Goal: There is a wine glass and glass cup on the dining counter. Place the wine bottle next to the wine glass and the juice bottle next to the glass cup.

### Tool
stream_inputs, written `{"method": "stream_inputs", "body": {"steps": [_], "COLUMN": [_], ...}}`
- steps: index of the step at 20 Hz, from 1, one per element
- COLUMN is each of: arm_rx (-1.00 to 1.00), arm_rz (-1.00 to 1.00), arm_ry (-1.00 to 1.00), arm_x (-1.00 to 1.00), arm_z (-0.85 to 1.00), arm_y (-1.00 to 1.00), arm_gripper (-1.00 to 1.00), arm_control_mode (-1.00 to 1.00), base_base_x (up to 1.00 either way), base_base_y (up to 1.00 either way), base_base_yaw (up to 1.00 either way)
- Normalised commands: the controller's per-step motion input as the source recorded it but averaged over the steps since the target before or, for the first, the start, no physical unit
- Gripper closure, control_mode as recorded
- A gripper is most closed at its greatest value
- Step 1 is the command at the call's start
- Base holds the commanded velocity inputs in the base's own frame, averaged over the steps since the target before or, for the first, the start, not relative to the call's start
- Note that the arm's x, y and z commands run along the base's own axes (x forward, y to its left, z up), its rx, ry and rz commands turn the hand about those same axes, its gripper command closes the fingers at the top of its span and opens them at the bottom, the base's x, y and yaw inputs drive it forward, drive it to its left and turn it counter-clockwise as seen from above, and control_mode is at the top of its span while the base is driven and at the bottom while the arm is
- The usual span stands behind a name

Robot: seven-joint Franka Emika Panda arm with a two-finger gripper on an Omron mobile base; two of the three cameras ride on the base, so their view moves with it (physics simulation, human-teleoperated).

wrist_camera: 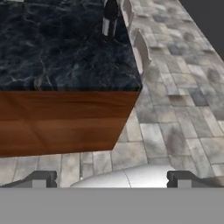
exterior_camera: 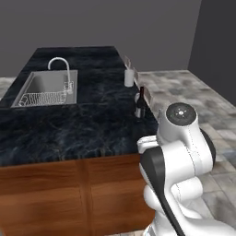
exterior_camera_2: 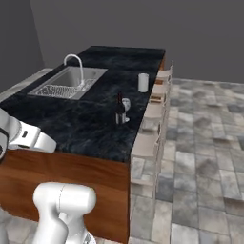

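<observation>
Two drinking vessels on the dark table right of the sink: cup far back near the right edge, wine glass just beside the wine bottle closer in; tool spread wide, pinching nothing.

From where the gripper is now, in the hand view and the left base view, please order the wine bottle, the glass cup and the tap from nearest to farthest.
The gripper hangs open off the near right corner of the dining counter.
1. wine bottle, near the right edge.
2. glass cup, farther along that right edge.
3. tap, at the sink, far left; close to the cup in distance.
</observation>
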Motion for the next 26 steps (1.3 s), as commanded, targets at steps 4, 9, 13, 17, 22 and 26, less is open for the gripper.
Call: {"method": "stream_inputs", "body": {"steps": [4, 9, 13, 17, 22, 26], "arm_rx": [0.00, 0.00, 0.00, 0.00, 0.00, 0.00], "arm_rz": [0.00, 0.00, 0.00, 0.00, 0.00, 0.00], "arm_ry": [0.00, 0.00, 0.00, 0.00, 0.00, 0.00], "arm_x": [0.00, 0.00, 0.00, 0.00, 0.00, 0.00], "arm_z": [0.00, 0.00, 0.00, 0.00, 0.00, 0.00], "arm_y": [0.00, 0.00, 0.00, 0.00, 0.00, 0.00], "arm_gripper": [-1.00, -1.00, -1.00, -1.00, -1.00, -1.00], "arm_control_mode": [1.00, 1.00, 1.00, 1.00, 1.00, 1.00], "base_base_x": [-0.14, -0.01, -0.03, 0.03, 0.36, 0.80], "base_base_y": [0.48, 0.27, 0.11, 0.10, 0.09, 0.08], "base_base_yaw": [0.49, 0.88, 1.00, 0.92, 0.67, 0.26]}}
